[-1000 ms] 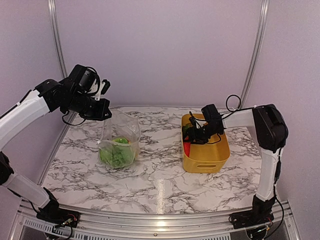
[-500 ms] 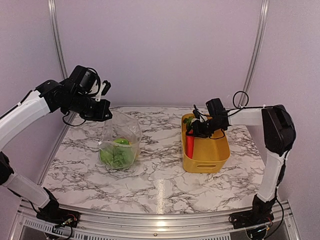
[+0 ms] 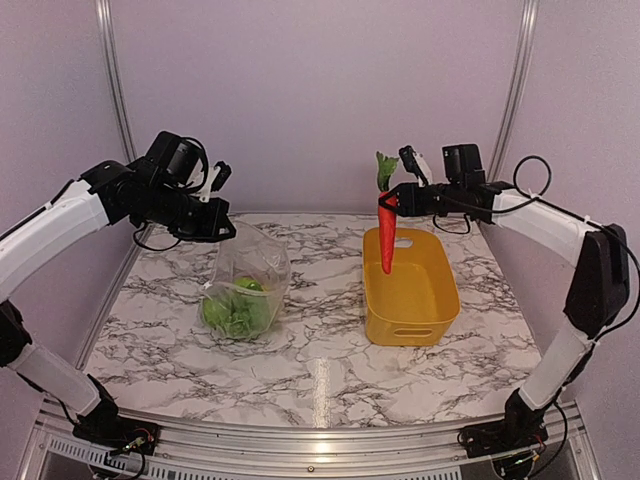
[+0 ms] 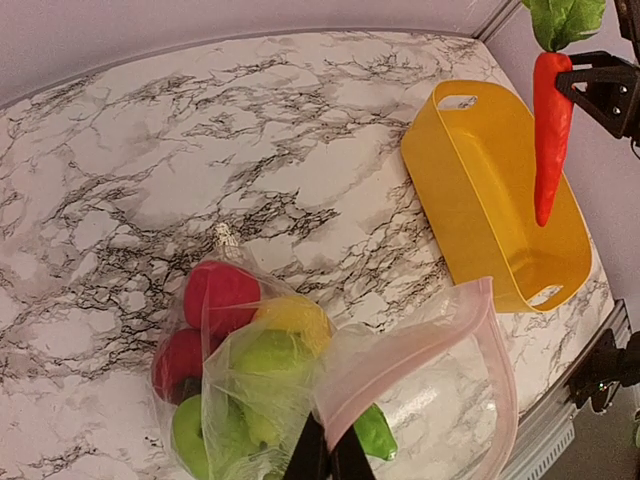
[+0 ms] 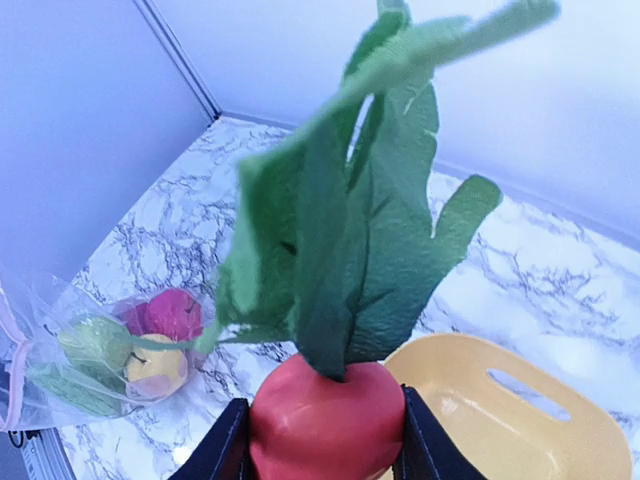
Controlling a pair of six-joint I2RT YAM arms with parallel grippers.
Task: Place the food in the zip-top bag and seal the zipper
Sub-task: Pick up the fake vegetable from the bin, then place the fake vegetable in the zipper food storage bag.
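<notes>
The clear zip-top bag (image 3: 245, 290) stands on the marble table (image 3: 320, 350) at the left, holding a red apple (image 4: 220, 295), a yellow lemon (image 4: 292, 315) and green fruit (image 4: 265, 355). My left gripper (image 3: 215, 222) is shut on the bag's pink-edged mouth strip, the zipper (image 4: 400, 355), holding it up and open. My right gripper (image 3: 393, 198) is shut on the top of the orange-red carrot (image 3: 386, 240) and holds it hanging above the yellow basket (image 3: 410, 295). The carrot's green leaves (image 5: 350, 240) fill the right wrist view.
The yellow basket's inside (image 4: 510, 210) shows no items. Metal frame posts (image 3: 515, 100) and purple walls close the back and sides. The table's front rail (image 3: 320, 445) runs along the near edge.
My right gripper has lifted the carrot out of the basket to well above it. My left gripper has shifted slightly right with the bag mouth.
</notes>
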